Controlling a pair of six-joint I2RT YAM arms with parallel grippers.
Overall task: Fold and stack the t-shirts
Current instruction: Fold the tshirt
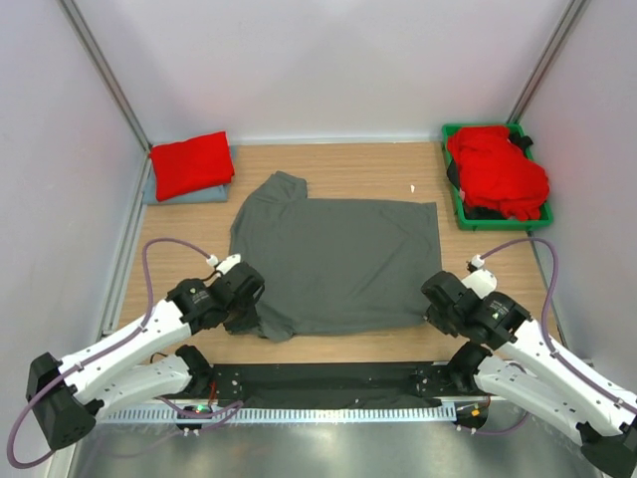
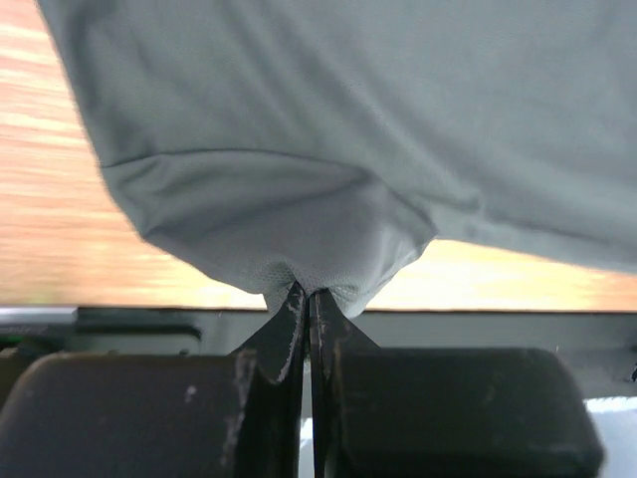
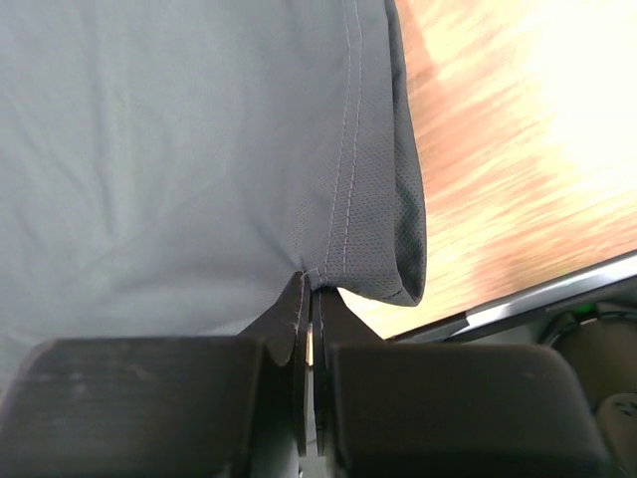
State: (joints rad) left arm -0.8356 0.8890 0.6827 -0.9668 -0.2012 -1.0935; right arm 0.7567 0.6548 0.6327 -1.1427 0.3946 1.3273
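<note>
Fold in hand: left gripper (image 2: 307, 294) and right gripper (image 3: 311, 281) clamp the charcoal t-shirt (image 1: 338, 261) at its near edge; next move, in my judgement, calls for an even forward lift.

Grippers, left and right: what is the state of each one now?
Left gripper: closed, pinching the near left edge of the grey t-shirt.
Right gripper: closed, pinching the same shirt's near right hem corner.

White arms (image 1: 119, 354), black joints (image 1: 204, 299), black left tool (image 2: 304, 295) and right tool (image 3: 311, 286), purple cables (image 1: 146, 271).
</note>
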